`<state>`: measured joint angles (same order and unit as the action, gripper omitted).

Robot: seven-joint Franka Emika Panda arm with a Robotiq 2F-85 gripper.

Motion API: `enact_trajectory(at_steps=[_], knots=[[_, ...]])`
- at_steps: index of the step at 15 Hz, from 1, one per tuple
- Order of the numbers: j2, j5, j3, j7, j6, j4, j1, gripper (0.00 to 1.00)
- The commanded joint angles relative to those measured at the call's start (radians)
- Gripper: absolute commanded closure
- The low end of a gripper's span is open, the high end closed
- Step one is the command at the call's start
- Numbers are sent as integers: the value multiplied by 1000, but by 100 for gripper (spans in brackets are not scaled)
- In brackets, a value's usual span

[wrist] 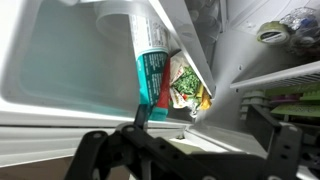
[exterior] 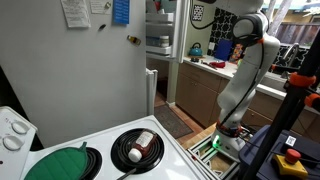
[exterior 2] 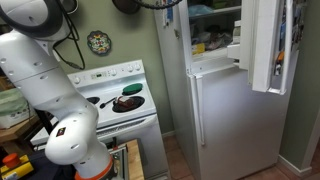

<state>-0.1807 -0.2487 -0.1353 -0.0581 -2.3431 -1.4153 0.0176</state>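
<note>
Gripper (wrist: 190, 160) of mine is wide open, holding nothing. Directly up-frame, slightly left of centre, the teal bottle (wrist: 152, 75) stands in the door shelf (wrist: 70, 70), long axis near-vertical.

White stove (exterior 2: 115, 73) bears a sauce bottle; a patterned plate (exterior 2: 98, 42) hangs on the wall above.

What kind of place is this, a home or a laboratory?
Most likely a home kitchen. A white electric stove stands beside a white refrigerator whose upper door is open, and the wrist view shows a teal bottle stored inside it.
</note>
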Motion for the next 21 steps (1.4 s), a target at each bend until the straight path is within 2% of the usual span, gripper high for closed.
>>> enact_trajectory(at_steps=[1, 4, 10, 16, 21], knots=[[4, 51, 2, 22, 92, 14, 14, 0], [31, 42, 3, 9, 43, 17, 8, 0], [73, -18, -4, -13, 44, 30, -2, 0], [104, -182, -9, -72, 155, 83, -26, 0], [111, -185, -16, -59, 237, 127, -10, 0]])
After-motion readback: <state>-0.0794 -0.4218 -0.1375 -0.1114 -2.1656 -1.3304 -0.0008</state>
